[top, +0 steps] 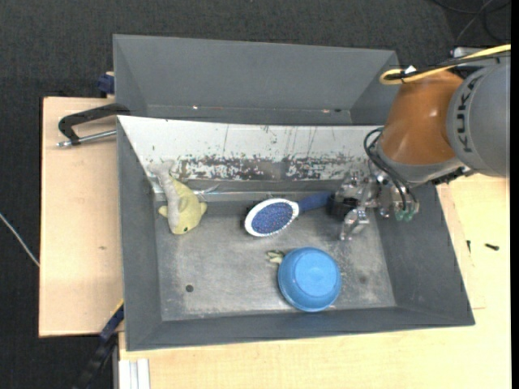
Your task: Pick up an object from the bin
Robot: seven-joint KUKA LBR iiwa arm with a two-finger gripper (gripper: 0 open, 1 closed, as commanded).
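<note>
A grey metal bin (215,290) is filling mid-frame. The arm is reaching in from the right, its pincer (350,217) hanging low at centre right, just beside the handle end of a blue oval brush (272,216). I cannot tell whether the pincer is spread or pressed together. A blue bowl (309,279) is sitting lower down and a yellow soft toy (183,209) at left. Closing squarely across the slim handle, clear of the back wall, looks wisest.

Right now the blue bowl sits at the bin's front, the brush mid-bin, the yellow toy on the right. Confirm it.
Wrong on one point: the camera view shows the yellow toy on the left. The blue bowl and brush lie as stated.
</note>
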